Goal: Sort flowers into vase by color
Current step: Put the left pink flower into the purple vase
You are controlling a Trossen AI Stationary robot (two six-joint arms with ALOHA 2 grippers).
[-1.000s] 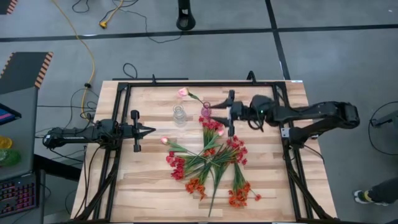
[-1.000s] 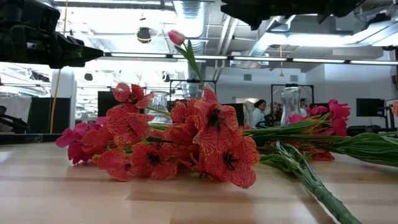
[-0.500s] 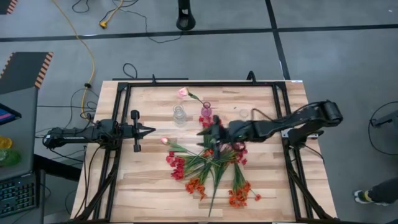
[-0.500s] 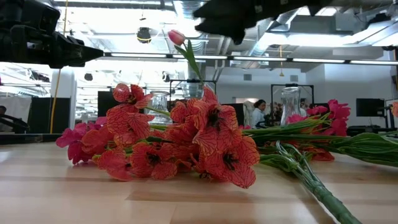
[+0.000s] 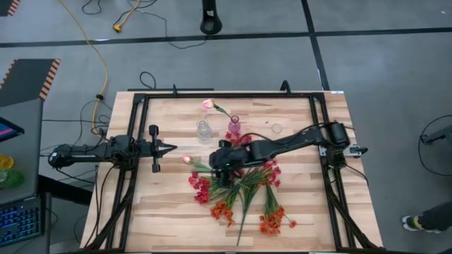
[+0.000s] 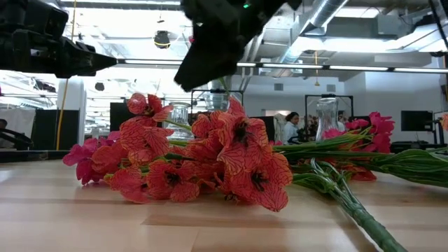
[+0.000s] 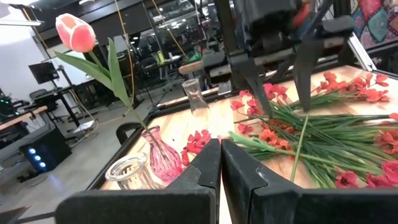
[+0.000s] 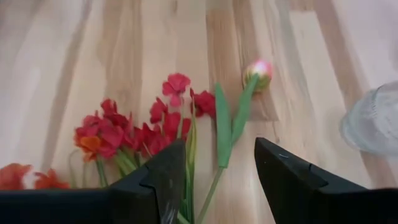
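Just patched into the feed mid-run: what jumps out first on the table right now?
A heap of red and orange flowers sprawls across the middle of the table. The right gripper hangs open over the heap, above a pink tulip lying flat. Behind it a pink vase already holds one pink tulip; the left gripper waits shut at the left.

A workshop floor around a wooden table

The table (image 5: 169, 204) was pale butcher-block wood, standing on a grey floor (image 5: 367, 63) marked with dark lines. A yellow cable (image 5: 99, 53) snaked across the floor near a black stand base (image 5: 210, 25). A grey desk (image 5: 18, 141) with a keyboard (image 5: 18, 222) sat to one side. Across the room, ceiling ducts (image 6: 329, 14) and strip lights (image 6: 350, 68) ran overhead, dark monitors (image 6: 416, 120) stood about, and a person (image 6: 290, 127) was far back.
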